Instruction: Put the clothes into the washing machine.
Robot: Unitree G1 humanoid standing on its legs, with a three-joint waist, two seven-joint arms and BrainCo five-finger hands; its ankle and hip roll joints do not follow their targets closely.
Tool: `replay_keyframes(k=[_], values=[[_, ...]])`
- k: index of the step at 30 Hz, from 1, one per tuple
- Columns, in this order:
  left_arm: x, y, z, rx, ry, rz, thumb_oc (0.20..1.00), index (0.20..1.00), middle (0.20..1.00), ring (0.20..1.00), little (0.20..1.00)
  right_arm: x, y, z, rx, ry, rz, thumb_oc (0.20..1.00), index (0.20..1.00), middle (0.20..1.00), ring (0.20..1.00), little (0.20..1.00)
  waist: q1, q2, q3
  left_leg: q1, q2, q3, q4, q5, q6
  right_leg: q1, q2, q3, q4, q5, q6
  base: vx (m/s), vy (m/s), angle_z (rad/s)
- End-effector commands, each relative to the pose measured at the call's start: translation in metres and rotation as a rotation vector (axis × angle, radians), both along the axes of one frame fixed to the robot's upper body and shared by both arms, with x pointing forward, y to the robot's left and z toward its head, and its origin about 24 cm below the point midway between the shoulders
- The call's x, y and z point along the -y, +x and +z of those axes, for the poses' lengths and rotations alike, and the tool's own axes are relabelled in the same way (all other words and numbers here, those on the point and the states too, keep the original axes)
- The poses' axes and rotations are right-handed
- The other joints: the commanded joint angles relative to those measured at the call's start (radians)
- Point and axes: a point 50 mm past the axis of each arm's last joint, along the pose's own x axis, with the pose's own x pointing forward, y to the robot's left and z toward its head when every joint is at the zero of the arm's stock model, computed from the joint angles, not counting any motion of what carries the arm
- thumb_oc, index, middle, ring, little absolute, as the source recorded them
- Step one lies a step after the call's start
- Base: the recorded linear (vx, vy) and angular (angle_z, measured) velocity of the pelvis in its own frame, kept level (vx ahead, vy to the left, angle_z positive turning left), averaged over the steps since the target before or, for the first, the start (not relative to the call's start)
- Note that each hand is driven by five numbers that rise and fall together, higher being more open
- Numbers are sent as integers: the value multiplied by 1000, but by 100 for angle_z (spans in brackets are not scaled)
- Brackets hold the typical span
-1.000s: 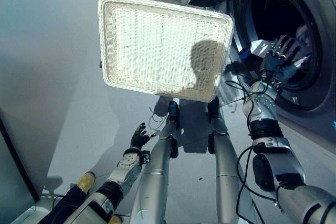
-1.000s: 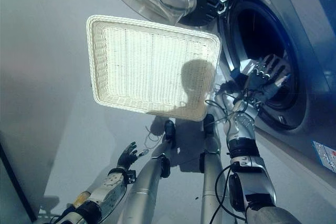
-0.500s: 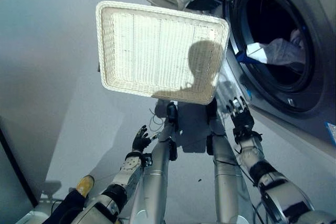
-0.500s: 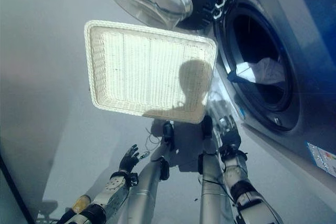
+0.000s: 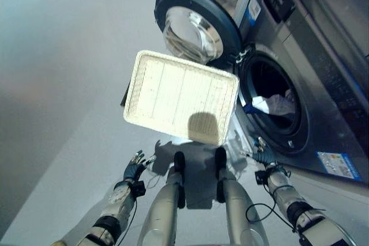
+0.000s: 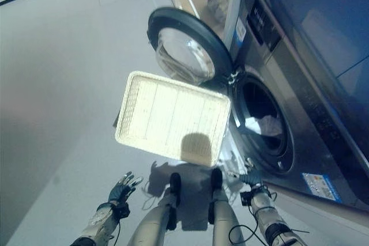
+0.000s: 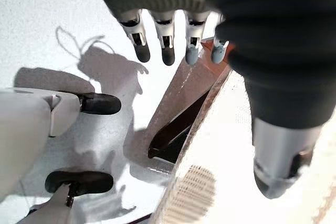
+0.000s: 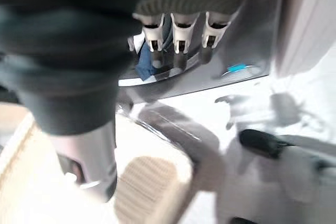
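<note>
With the clothes (image 5: pixel 275 103) lying inside the washer (image 5: pixel 300 84) drum above the right hand (image 5: pixel 265 155), both it and the left hand (image 5: pixel 134 169) hung slack-fingered and empty below the bare basket (image 5: pixel 180 95), seemingly because loading was done.

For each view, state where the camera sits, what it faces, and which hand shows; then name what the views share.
Left eye view: on the head, looking down at the basket, the washer and its open door; left hand and right hand show low.
Right eye view: beside it, same scene.
Left wrist view: on the left wrist, looking along open fingers at the floor and basket edge.
Right wrist view: on the right wrist, facing the washer front past open fingers.
Shared: all four show the basket.
</note>
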Motion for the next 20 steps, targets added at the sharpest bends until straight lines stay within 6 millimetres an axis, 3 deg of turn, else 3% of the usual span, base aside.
replay_keyframes(k=[1, 5, 10, 14, 20], values=[[-3, -14, -10, -56, 16, -50, 1000, 1000, 1000, 1000, 1000, 7, -13, -11, -110, -112, 86, 1000, 1000, 1000, 1000, 1000, 11, 16, -42, 71, -8, 9, -49, -51, -55, 76, 33, -58, -12, -60, 49, 25, -21, 18], [-4, -37, -28, -185, 43, -90, 1000, 1000, 1000, 1000, 1000, 3, -32, -26, -197, -213, 158, 1000, 1000, 1000, 1000, 1000, 22, -3, -113, 143, -3, 19, -89, -56, -60, 162, 30, -79, -66, -53, 58, 82, -52, 11], [6, -73, -51, -355, 64, -180, 1000, 1000, 1000, 1000, 1000, -7, -54, -43, -317, -110, 178, 1000, 1000, 1000, 1000, 1000, 20, -16, -213, 229, -3, 15, -103, -77, -52, 252, 40, -80, -80, -71, 52, 112, -34, 3], [8, -88, -59, -446, 18, -150, 1000, 1000, 1000, 1000, 1000, -15, -67, -54, -412, -60, 210, 1000, 1000, 1000, 1000, 1000, 27, -22, -274, 284, -9, 17, -103, -96, -44, 320, 46, -82, -97, -84, 43, 157, -49, 2], [12, -101, -64, -487, -30, -140, 1000, 1000, 1000, 1000, 1000, -24, -76, -61, -473, -43, 229, 1000, 1000, 1000, 1000, 1000, 33, -25, -313, 337, -17, 19, -104, -115, -40, 380, 49, -90, -123, -86, 38, 83, -24, 5]])
